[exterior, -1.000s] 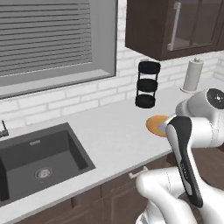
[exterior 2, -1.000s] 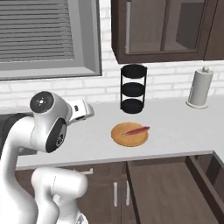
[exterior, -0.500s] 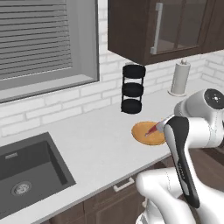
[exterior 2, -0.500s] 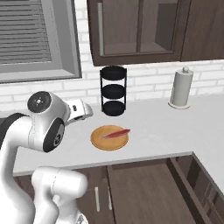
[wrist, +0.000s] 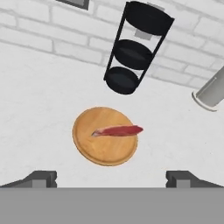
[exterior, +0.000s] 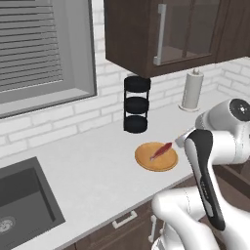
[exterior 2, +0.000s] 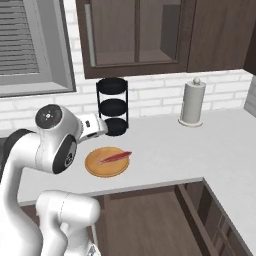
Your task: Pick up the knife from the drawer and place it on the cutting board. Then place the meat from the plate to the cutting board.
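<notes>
Meat, left base view: red-pink strip (exterior: pixel 160 151) lying across the round orange-tan plate (exterior: pixel 146 161) on the pale counter (exterior: pixel 88 171), just in front of a black three-tier rack (exterior: pixel 136 104); a paper towel roll (exterior: pixel 192 90) stands well off to the right.
Meat, right base view: same strip (exterior 2: pixel 114 157) on the plate (exterior 2: pixel 97 167), near the counter's front edge — slim, pointed at one end, lying flat.
Hand view: gripper (wrist: pixel 112 178) above the plate (wrist: pixel 98 153), fingertips (wrist: pixel 41 178) wide apart with nothing between them; meat (wrist: pixel 117 130) runs crosswise to the view.
Risk – order: no knife or cutting board in sight here, just an open drawer, so going for the meat now would probably leave it nowhere else to land.
Risk – grasp: the strip looks thin and low — fingers closing too high could slip over it, or nudge the plate toward the edge.
</notes>
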Controlling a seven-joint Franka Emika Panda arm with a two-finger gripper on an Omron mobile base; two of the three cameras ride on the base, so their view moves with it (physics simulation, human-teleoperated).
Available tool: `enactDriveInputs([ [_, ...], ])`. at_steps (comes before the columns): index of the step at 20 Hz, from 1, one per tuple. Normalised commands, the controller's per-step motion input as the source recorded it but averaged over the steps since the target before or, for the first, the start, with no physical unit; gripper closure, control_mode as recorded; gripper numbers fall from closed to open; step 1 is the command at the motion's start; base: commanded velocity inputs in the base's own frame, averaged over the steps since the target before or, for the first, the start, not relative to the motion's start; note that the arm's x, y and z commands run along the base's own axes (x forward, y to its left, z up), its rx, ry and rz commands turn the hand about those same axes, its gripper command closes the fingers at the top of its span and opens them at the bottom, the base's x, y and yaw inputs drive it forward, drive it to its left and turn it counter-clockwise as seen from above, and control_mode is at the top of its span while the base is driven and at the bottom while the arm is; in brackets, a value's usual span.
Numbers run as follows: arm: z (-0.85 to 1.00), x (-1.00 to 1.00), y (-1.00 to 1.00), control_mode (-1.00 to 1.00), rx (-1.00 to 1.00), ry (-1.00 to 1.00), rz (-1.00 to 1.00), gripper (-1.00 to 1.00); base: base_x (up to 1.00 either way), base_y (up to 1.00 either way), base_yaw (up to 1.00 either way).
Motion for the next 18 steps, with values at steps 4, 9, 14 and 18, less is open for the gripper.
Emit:
enactDriveInputs([
  [4, -0.31, 0.22, 0.05, -1.00, 0.00, 0.07, -0.04, -1.00, 0.00, 0.00, 0.00],
  [9, -0.36, 0.14, 0.00, -1.00, 0.05, 0.00, -0.24, -1.00, 0.00, 0.00, 0.00],
  [14, -0.60, 0.13, 0.00, -1.00, 0.08, 0.00, -0.44, -1.00, 0.00, 0.00, 0.00],
  [18, -0.99, 0.25, 0.00, -1.00, 0.27, -0.01, -0.51, -1.00, 0.00, 0.00, 0.00],
])
